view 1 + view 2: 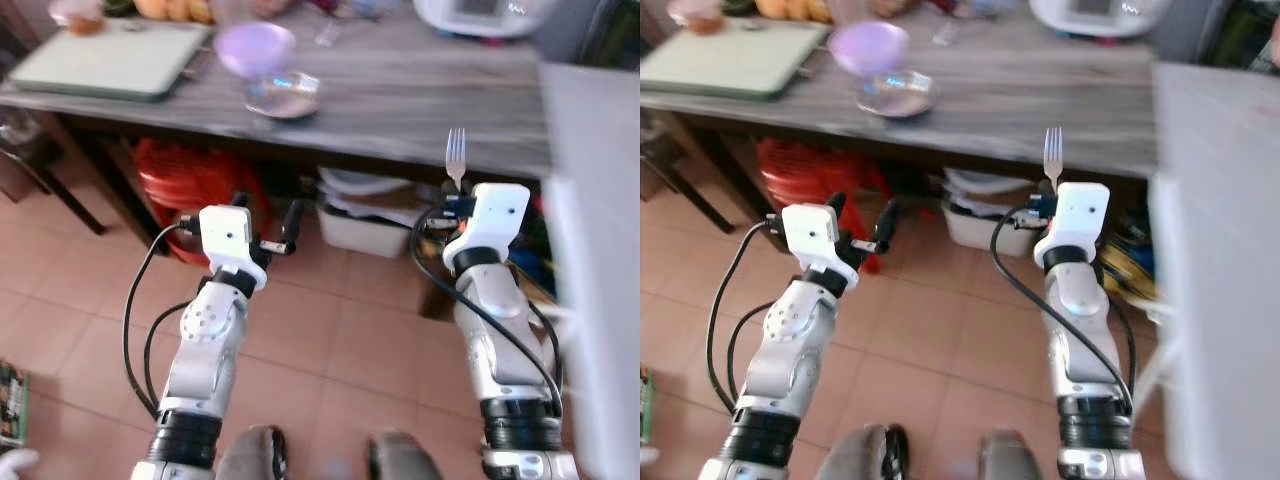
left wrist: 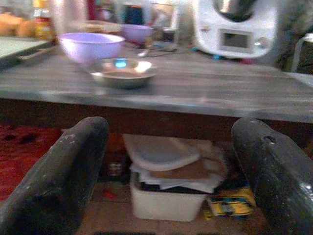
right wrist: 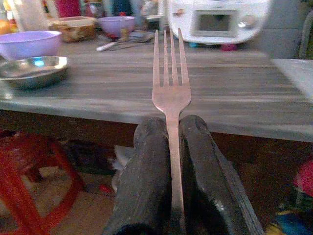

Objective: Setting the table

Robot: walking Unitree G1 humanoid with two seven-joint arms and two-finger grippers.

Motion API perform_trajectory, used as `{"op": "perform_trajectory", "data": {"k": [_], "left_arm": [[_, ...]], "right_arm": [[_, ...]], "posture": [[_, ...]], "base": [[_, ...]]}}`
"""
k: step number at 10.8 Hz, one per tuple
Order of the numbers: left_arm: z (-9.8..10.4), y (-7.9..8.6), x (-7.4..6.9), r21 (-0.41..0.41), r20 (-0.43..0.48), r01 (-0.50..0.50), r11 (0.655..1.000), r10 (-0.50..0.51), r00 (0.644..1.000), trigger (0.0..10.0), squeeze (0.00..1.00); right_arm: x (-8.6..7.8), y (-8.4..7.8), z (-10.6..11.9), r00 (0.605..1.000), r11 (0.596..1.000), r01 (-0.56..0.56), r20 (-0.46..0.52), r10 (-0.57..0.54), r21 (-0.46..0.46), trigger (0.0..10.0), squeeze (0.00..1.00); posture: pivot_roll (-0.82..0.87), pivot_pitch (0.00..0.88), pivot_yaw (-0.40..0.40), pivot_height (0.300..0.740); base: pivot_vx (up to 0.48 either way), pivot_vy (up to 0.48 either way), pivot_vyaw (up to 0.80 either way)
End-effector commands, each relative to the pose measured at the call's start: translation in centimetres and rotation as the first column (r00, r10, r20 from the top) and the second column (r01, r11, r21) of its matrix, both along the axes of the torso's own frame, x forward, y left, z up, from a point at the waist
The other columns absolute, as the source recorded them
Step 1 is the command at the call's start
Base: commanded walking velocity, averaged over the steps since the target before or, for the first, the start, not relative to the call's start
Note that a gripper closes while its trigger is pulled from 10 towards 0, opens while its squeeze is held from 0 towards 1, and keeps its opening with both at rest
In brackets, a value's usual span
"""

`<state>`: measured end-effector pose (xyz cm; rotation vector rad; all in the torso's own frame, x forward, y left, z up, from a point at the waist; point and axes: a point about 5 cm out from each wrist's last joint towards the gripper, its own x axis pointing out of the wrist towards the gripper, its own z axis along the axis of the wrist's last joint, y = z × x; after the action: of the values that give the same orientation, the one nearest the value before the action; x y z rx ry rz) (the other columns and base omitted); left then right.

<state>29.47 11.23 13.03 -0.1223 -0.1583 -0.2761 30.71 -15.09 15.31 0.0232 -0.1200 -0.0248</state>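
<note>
My right gripper (image 1: 456, 200) is shut on a silver fork (image 1: 455, 156), tines pointing up toward the grey wooden table (image 1: 430, 100); in the right wrist view the fork (image 3: 169, 83) stands pinched between the two black fingers (image 3: 146, 171). My left gripper (image 1: 268, 222) is open and holds nothing, held out before the table's front edge. On the table sit a metal dish (image 1: 283, 95) and behind it a purple bowl (image 1: 255, 47), also seen as dish (image 2: 122, 72) and bowl (image 2: 91, 46) in the left wrist view.
A pale green tray (image 1: 115, 58) lies at the table's left end. A white kitchen appliance (image 2: 237, 27) stands at the back right. Under the table are a red stool (image 1: 195, 180) and a white bin (image 1: 365, 225). A white surface (image 1: 595, 250) rises at my right.
</note>
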Motion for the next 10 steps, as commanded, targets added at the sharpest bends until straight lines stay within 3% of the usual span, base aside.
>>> {"op": "perform_trajectory", "data": {"k": [1,10], "left_arm": [[0.03,0.41,0.02,-0.002,-0.002,-0.01,1.0,0.01,1.0,10.0,0.0],[0.13,-0.32,-0.28,-0.011,0.006,0.004,1.0,-0.004,1.0,10.0,0.0]], "right_arm": [[0.05,0.37,0.24,1.0,1.0,-0.013,0.012,0.013,0.001,10.0,0.0],[0.19,0.85,0.17,1.0,1.0,-0.023,0.006,0.022,0.016,10.0,0.0]], "posture": [[-0.09,0.152,0.052,0.74],[-0.09,0.159,0.048,0.74]], "base": [[0.368,0.307,0.0],[0.445,0.034,-0.1]]}}
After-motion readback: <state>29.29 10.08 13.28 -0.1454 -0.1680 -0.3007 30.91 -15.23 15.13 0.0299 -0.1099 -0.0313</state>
